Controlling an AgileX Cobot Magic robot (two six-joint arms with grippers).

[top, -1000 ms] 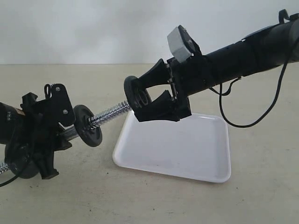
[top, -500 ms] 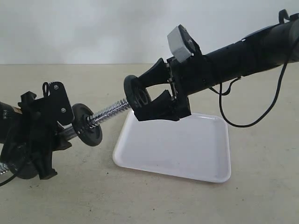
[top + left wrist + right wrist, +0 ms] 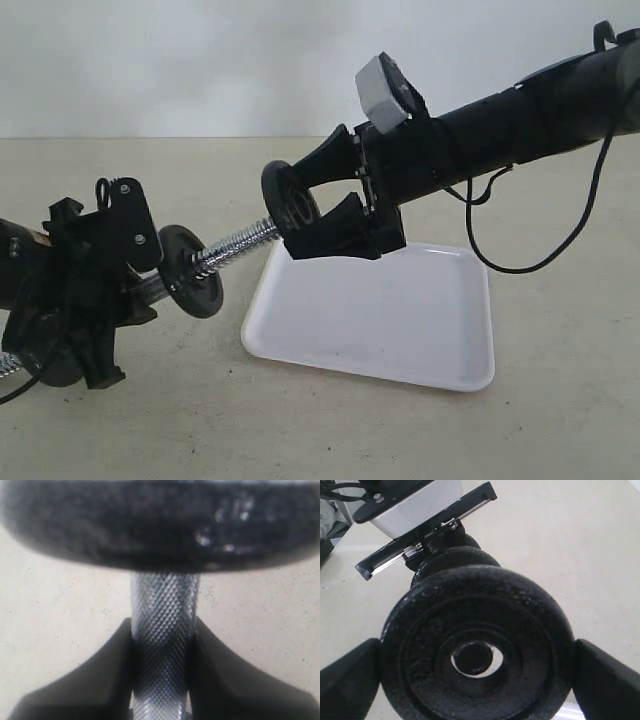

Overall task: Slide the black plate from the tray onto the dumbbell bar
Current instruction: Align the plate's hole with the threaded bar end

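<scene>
- At the near left, the left gripper [image 3: 161, 680] is seen clamped on the knurled middle part of the short chrome steel dumbbell bar [image 3: 235, 243]; its two black fingers [image 3: 107, 672] are pressed against both sides of the rod.
- The bar is held tilted, and it rises from the near left toward the far right.
- A small round black disc [image 3: 190, 285] is carried on the bar, just beside the left gripper.
- To the right of it, the shallow glossy white rectangular tray [image 3: 400, 320] is laid flat on the beige table [image 3: 560, 420].
- Above the left side of the tray, and lifted clear of it, the small flat black plate [image 3: 283, 200] with raised rings is held on edge by the right gripper [image 3: 305, 208], whose jaws are closed on the plate's rim from two sides.
- The threaded tip of the bar is brought up to the plate; whether it has entered the central hole cannot be told.
- Farthest, a plain pale wall [image 3: 200, 60] is seen.
</scene>
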